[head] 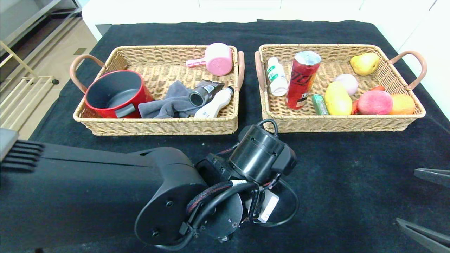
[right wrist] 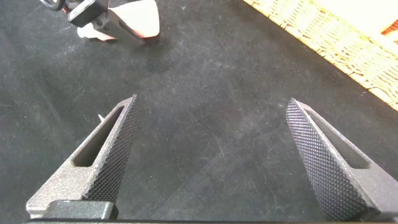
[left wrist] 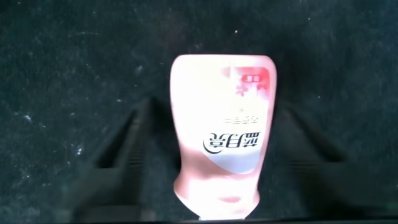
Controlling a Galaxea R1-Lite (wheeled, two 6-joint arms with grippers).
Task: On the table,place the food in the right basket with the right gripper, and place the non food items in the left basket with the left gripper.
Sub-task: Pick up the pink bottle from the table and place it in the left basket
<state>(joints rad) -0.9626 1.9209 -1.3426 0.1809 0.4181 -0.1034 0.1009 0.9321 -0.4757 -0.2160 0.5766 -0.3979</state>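
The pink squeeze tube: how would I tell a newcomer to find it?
Start at the black table, on the bare cloth in front of the two wicker baskets. The pink squeeze tube lies there between the open fingers of the left hand. It is the only item outside the baskets.

Bare cloth flanking pink tube [left wrist: 219, 149]

Hidden, cropped and blurred parts

In the head view the left arm covers the pale pink squeeze tube [left wrist: 219, 140] and the left gripper [left wrist: 217, 155]; in the left wrist view the fingers [left wrist: 124, 149] are blurred, the tube's lower end cropped. The right gripper [head: 427, 207] is cut off at the lower right edge.
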